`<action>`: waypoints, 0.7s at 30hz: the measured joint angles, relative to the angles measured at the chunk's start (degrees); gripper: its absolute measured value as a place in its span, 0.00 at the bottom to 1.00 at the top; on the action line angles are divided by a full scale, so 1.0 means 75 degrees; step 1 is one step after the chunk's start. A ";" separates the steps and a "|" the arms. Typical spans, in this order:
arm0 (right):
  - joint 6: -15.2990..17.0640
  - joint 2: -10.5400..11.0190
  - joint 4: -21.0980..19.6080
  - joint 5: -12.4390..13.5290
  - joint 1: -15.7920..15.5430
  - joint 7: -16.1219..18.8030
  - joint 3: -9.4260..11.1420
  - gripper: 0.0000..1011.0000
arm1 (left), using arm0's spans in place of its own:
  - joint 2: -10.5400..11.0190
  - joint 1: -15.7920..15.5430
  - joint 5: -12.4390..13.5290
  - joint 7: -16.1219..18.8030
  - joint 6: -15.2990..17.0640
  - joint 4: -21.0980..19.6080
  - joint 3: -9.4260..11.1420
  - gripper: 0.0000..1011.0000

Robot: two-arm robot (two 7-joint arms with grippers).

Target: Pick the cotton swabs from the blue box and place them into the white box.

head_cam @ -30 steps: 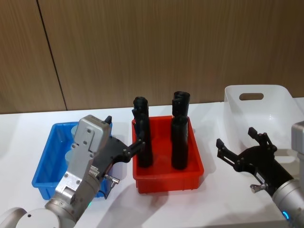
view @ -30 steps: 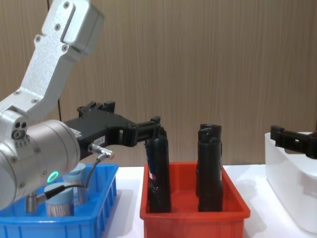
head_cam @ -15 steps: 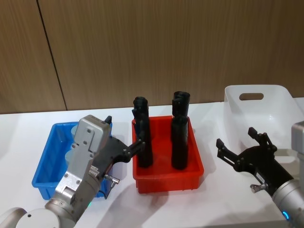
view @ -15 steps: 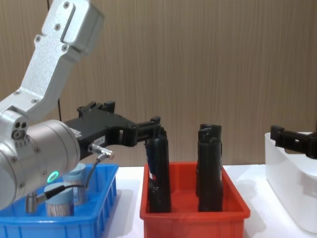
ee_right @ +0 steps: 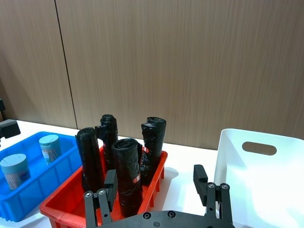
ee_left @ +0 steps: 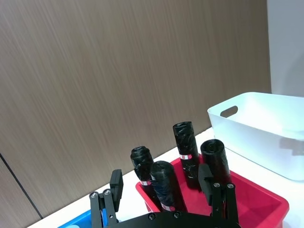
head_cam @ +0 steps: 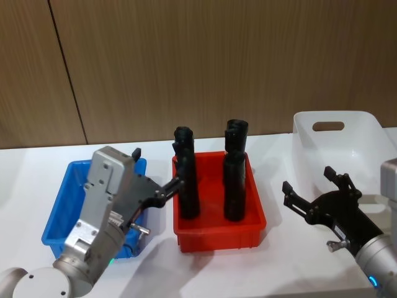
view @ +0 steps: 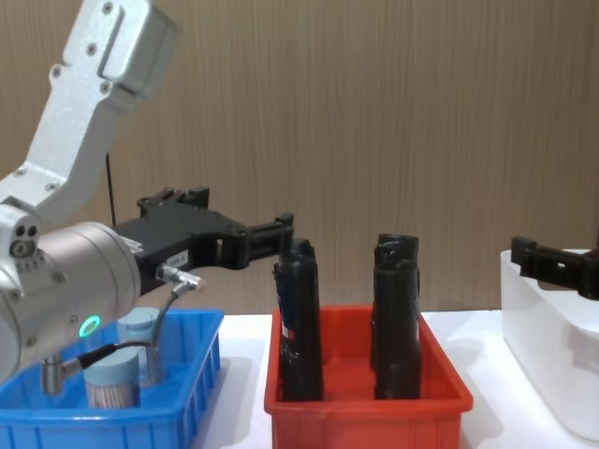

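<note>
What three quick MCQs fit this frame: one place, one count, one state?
1. The red bin sits: A) between blue box and white box B) left of both C) right of both
2. Count of black cylinders in the red bin: A) two B) three C) four
3. The left gripper is: A) shut on a jar B) open, empty C) shut on a cylinder
Answers: A, head view shows it flanked by both; C, wrist views show four upright; B, fingers apart, holding nothing.
</note>
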 joint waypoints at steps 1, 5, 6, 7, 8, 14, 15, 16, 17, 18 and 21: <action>0.0000 0.0000 0.0000 0.0000 0.0000 0.0000 0.0000 0.99 | 0.0000 -0.0009 -0.0030 -0.0017 -0.0014 0.0021 -0.0013 0.99; 0.0000 0.0000 0.0000 0.0000 0.0000 0.0000 0.0000 0.99 | -0.0007 -0.0056 -0.0206 -0.0075 -0.0054 0.0149 -0.0082 0.99; 0.0001 0.0000 0.0000 0.0000 0.0000 0.0000 0.0000 0.99 | -0.0013 -0.0071 -0.0295 -0.0086 -0.0058 0.0198 -0.0107 0.99; 0.0001 0.0000 0.0000 0.0000 0.0000 0.0000 0.0000 0.99 | -0.0017 -0.0078 -0.0323 -0.0087 -0.0058 0.0221 -0.0117 0.99; 0.0000 0.0000 0.0000 0.0000 0.0000 0.0000 0.0000 0.99 | -0.0022 -0.0086 -0.0374 -0.0088 -0.0058 0.0245 -0.0129 0.99; 0.0000 0.0000 0.0000 0.0000 0.0000 0.0000 0.0000 0.99 | -0.0051 -0.0122 -0.0683 -0.0023 -0.0008 0.0404 -0.0218 0.99; 0.0000 0.0000 0.0000 0.0000 0.0000 0.0000 0.0000 0.99 | -0.0053 -0.0123 -0.0733 0.0005 0.0014 0.0419 -0.0228 0.99; 0.0000 0.0000 0.0000 0.0000 0.0000 0.0000 0.0000 0.99 | -0.0059 -0.0123 -0.0811 0.0054 0.0051 0.0443 -0.0250 0.99; 0.0001 0.0000 0.0000 0.0000 0.0000 0.0000 0.0000 0.99 | -0.0061 -0.0123 -0.0862 0.0088 0.0074 0.0451 -0.0259 0.99; 0.0000 0.0000 0.0000 0.0000 0.0000 0.0000 0.0000 0.99 | -0.0064 -0.0122 -0.0939 0.0146 0.0111 0.0465 -0.0281 0.99; 0.0000 0.0000 0.0000 0.0000 0.0000 0.0000 0.0000 0.99 | -0.0064 -0.0108 -0.1062 0.0242 0.0192 0.0471 -0.0314 0.99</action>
